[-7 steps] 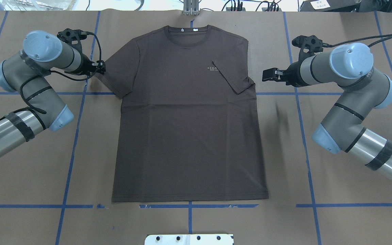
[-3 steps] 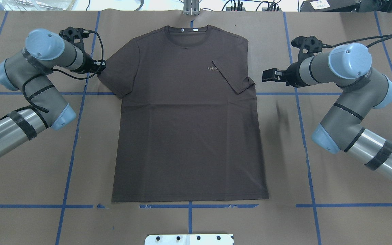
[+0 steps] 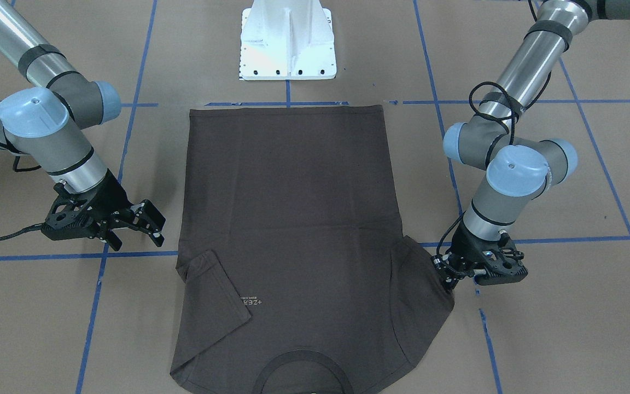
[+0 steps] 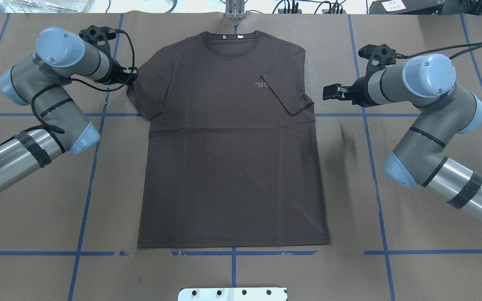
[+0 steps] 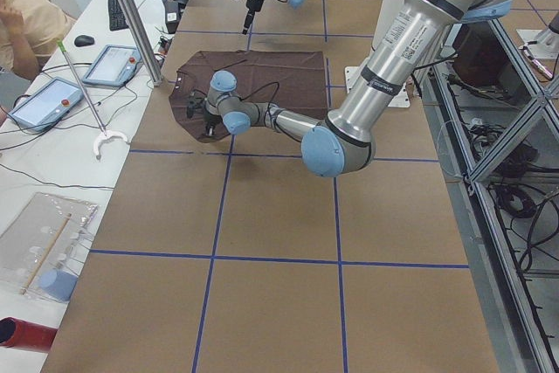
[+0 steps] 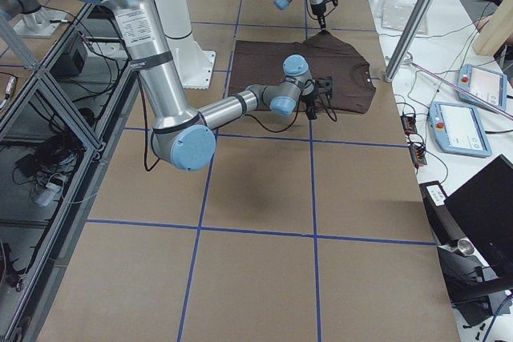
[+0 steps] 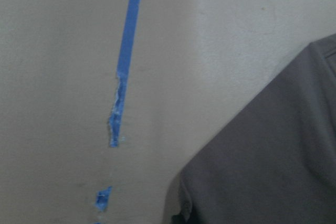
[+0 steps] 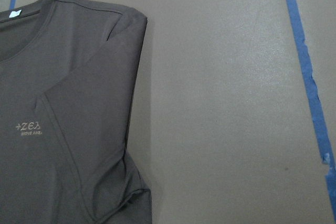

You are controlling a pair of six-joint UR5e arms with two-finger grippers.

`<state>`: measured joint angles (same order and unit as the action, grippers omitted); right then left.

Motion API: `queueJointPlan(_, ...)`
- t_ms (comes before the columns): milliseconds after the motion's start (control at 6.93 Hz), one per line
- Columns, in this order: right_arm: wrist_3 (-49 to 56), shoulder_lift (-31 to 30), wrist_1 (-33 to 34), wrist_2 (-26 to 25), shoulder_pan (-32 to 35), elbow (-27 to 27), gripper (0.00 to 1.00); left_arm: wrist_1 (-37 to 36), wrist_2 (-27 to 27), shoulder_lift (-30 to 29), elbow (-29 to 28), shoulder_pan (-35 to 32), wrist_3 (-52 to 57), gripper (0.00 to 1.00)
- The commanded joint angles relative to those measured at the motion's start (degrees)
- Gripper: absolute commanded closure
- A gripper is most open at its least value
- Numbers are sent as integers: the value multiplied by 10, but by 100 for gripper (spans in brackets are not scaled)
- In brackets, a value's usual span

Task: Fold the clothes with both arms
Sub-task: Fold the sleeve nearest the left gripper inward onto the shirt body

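My left jaws have moved in and now pinch the edge of the left sleeve (image 4: 142, 90), which has slid in a bit with them. I think that fold is starting. The T-shirt (image 4: 232, 167) lies flat on the tabletop (image 4: 391, 276), right sleeve (image 4: 285, 96) already folded in. My left arm (image 4: 69, 58) bends low. My right jaws hang open just beside the shirt.

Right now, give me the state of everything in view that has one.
T-shirt: laid flat, front up, body unfolded.
folded sleeve: turned in over the chest.
spread sleeve: out sideways, edge pinched.
left gripper: shut on spread sleeve.
right gripper: open, beside the T-shirt, not touching.
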<state>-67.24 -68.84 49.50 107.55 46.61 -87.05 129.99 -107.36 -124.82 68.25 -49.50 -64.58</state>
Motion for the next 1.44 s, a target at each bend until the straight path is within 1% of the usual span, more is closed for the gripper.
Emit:
queueJointPlan(0,24,0,0,-1,2,0,0,-28,1,-26,28,1,-23,100)
queueJointPlan(144,23,0,-1,-1,2,0,0,-79,1,-61,38,2,-42,100)
queueJointPlan(289,24,-4,-1,-2,3,-1,0,-111,10,-95,31,30,-102,100)
queueJointPlan(433,28,-3,0,-5,3,2,0,-110,55,-101,15,47,-112,100)
queueJointPlan(577,27,-2,0,-6,3,1,0,-113,63,-117,-4,57,-115,100)
queueJointPlan(722,26,-2,0,-6,4,1,0,-112,64,-119,-5,68,-116,100)
queueJointPlan(866,21,-3,0,-5,6,-7,0,-109,85,-124,-8,78,-129,84)
queueJointPlan(1010,19,-2,0,-6,4,-7,0,-107,94,-127,-9,78,-127,22)
queueJointPlan(1154,7,0,0,-10,1,-16,0,-108,91,-126,11,78,-129,18)
queueJointPlan(1299,-72,1,5,-35,-17,-45,0,-113,81,-115,62,78,-129,18)
